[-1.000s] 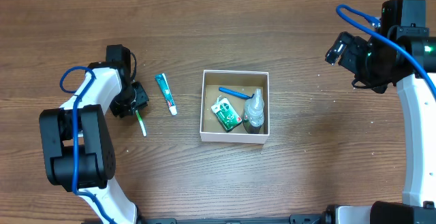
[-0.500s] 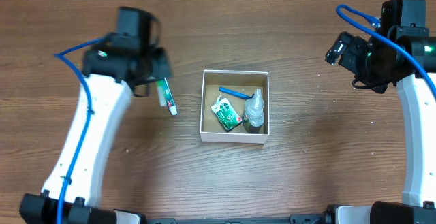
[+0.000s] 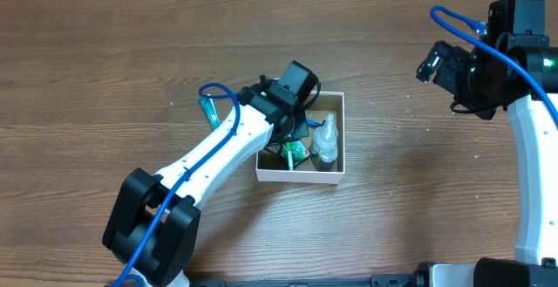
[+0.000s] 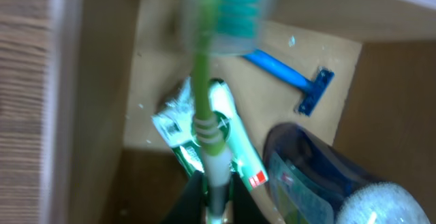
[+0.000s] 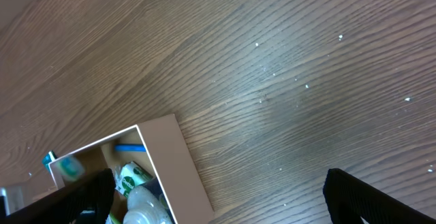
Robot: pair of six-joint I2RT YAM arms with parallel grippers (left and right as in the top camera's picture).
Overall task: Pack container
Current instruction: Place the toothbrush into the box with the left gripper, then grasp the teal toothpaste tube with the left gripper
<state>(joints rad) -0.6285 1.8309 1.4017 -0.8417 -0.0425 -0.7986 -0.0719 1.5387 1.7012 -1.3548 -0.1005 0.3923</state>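
Observation:
The container (image 3: 301,175) is a white-walled square box with a brown inside, at the table's middle. My left gripper (image 3: 291,133) hovers over its left half, shut on a green toothbrush (image 4: 204,81) whose bristled head points up toward the wrist camera. In the left wrist view the gripper (image 4: 218,207) pinches the white handle end. Inside lie a blue razor (image 4: 289,81), a green and white packet (image 4: 174,125) and a clear bottle (image 3: 325,143). My right gripper (image 3: 443,64) is open and empty, far right of the box, also seen in its wrist view (image 5: 218,200).
A green toothpaste tube (image 3: 207,105) lies on the wood left of the box, partly under my left arm. The right wrist view shows the box's near wall (image 5: 177,166) and bare wood to the right.
My left arm picked the toothbrush up from the table's left side and swung right; it now hangs over the box. The right arm has not moved.

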